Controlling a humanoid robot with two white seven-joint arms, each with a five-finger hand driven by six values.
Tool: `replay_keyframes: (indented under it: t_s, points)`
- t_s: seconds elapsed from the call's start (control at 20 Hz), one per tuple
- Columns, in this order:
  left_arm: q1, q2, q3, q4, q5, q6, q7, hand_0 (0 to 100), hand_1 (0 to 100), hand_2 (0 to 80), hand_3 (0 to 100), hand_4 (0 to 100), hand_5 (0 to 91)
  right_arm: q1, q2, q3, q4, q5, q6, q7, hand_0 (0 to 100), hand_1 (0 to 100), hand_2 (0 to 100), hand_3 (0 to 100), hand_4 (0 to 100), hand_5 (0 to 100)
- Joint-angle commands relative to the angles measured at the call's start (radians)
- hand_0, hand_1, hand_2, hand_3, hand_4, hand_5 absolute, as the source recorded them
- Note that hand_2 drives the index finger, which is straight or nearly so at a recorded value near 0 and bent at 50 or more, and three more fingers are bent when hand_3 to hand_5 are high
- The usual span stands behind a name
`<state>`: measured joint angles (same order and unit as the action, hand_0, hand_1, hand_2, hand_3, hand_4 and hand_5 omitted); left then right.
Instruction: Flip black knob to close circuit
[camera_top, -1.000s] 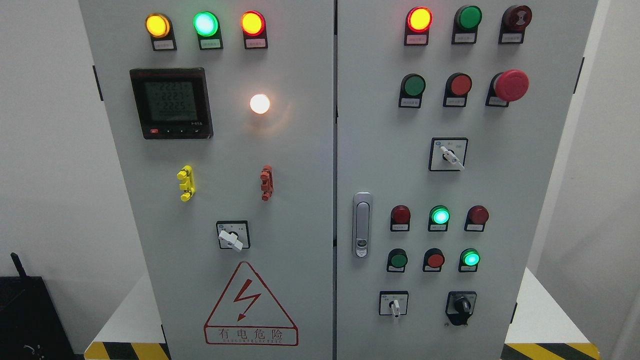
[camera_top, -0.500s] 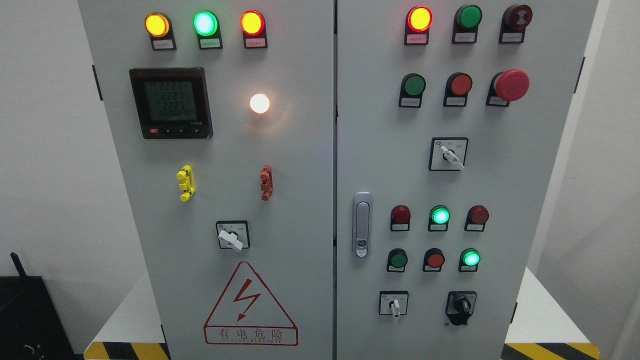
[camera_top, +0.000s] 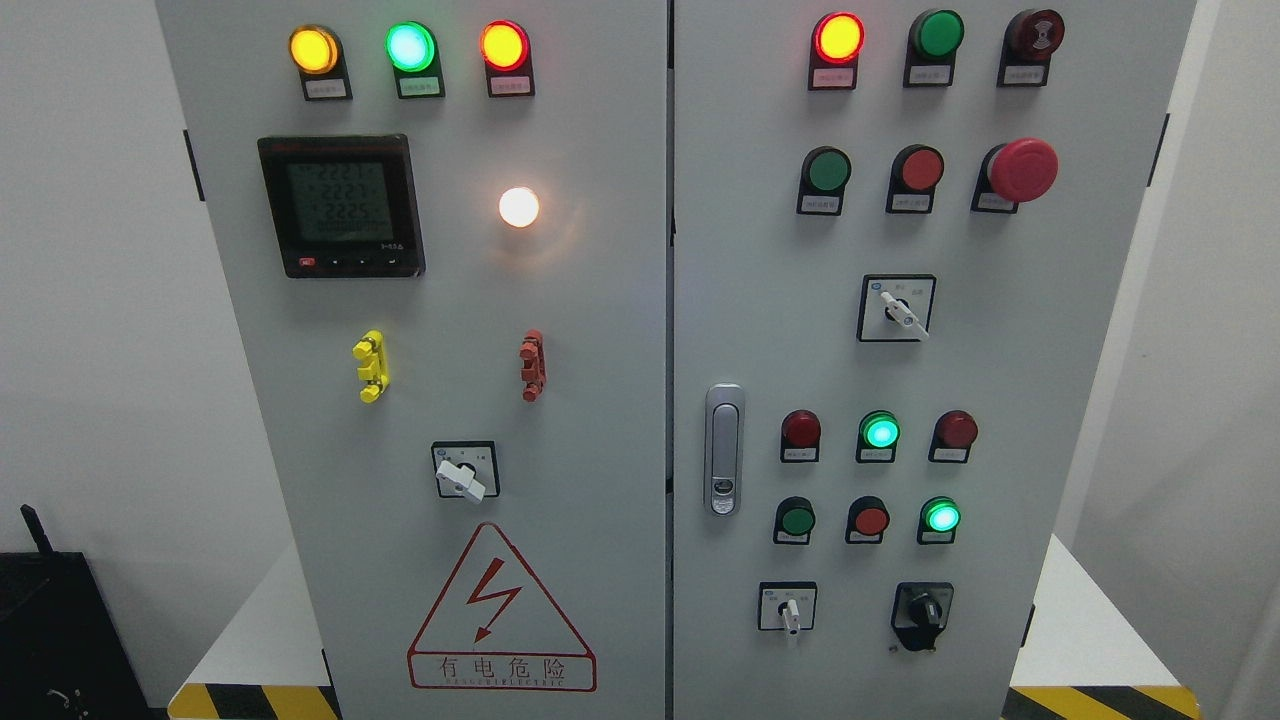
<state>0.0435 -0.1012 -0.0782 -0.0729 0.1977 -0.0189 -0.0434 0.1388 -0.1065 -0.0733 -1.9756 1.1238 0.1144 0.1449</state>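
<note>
The black knob (camera_top: 922, 612) sits on a black-edged grey plate at the lower right of the right cabinet door (camera_top: 1000, 400). Its handle points roughly straight down. To its left is a white rotary switch (camera_top: 790, 610) with its lever pointing down. Neither of my hands shows in the head view.
The grey cabinet has two doors with lit and unlit indicator lamps, push buttons, a red mushroom stop button (camera_top: 1022, 170), a door latch (camera_top: 723, 450), a meter (camera_top: 342, 206) and a danger sign (camera_top: 500, 620). A black box (camera_top: 50, 640) stands at the lower left.
</note>
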Motion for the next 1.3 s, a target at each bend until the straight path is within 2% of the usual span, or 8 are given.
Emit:
replay_keyframes:
  t_s: [0.0, 0.25, 0.5, 1.05, 1.25]
  points:
    - [0.001, 0.0, 0.0, -0.001, -0.003, 0.001, 0.0, 12, 56, 0.0, 0, 0, 0.0, -0.099, -0.025, 0.109, -0.017, 0.056, 0.04, 0.012, 0, 0, 92, 100, 89, 82]
    - [-0.001, 0.0, 0.0, 0.001, 0.0, 0.001, 0.0, 12, 56, 0.0, 0, 0, 0.0, -0.113, -0.024, 0.124, 0.011, 0.056, 0.066, 0.019, 0, 0, 93, 100, 89, 82]
    - [-0.001, 0.0, 0.0, 0.001, -0.003, 0.001, 0.0, 12, 56, 0.0, 0, 0, 0.0, -0.142, -0.007, 0.155, 0.055, 0.056, 0.09, 0.016, 0, 0, 93, 100, 89, 82]
    - [-0.001, 0.0, 0.0, -0.001, 0.0, 0.001, 0.0, 12, 56, 0.0, 0, 0, 0.0, -0.226, -0.01, 0.135, 0.17, 0.044, 0.091, 0.015, 0, 0, 94, 100, 90, 82]
    - [-0.001, 0.0, 0.0, 0.001, 0.0, 0.001, 0.0, 12, 56, 0.0, 0, 0, 0.0, -0.254, -0.021, 0.102, 0.207, 0.04, 0.083, 0.018, 0, 0, 94, 100, 90, 82]
